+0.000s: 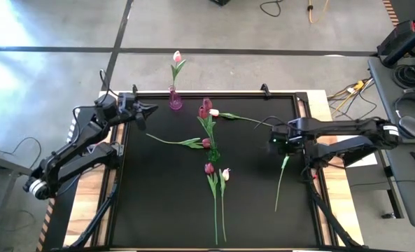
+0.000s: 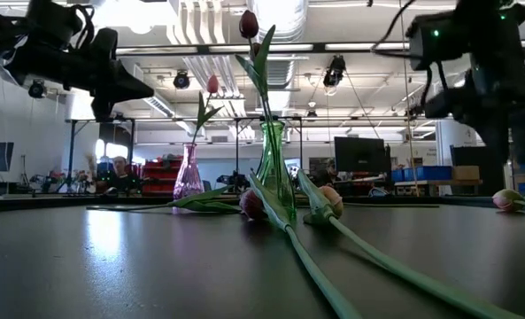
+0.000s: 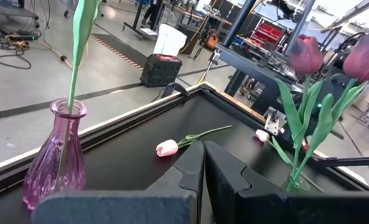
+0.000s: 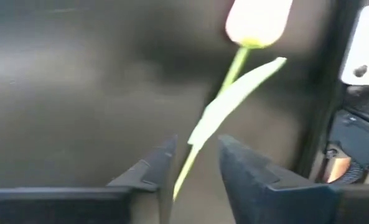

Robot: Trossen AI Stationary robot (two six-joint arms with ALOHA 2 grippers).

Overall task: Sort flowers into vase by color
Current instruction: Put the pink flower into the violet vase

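Note:
A pink vase (image 1: pixel 174 101) at the far edge holds one pale tulip (image 1: pixel 177 56). A green vase (image 1: pixel 213 150) at mid-table holds dark red tulips (image 1: pixel 206 105). Several more tulips lie flat on the mat: a pale one (image 1: pixel 214 113), a dark one (image 1: pixel 206 143), and a dark and pale pair (image 1: pixel 208 168) nearer the front. My right gripper (image 4: pixel 196 162) is open over a pale tulip (image 4: pixel 259 18) on the right side. Its fingers are still above that tulip's stem (image 1: pixel 282 183). My left gripper (image 3: pixel 204 165) is shut and empty, hovering beside the pink vase (image 3: pixel 53 155).
The black mat has a raised frame (image 1: pixel 214 93) around it, and wooden table edges (image 1: pixel 336 105) show at both sides. Both vases stand tall in the low view, the green one (image 2: pixel 274 168) in the middle. Bare mat lies at the near left (image 1: pixel 158 203).

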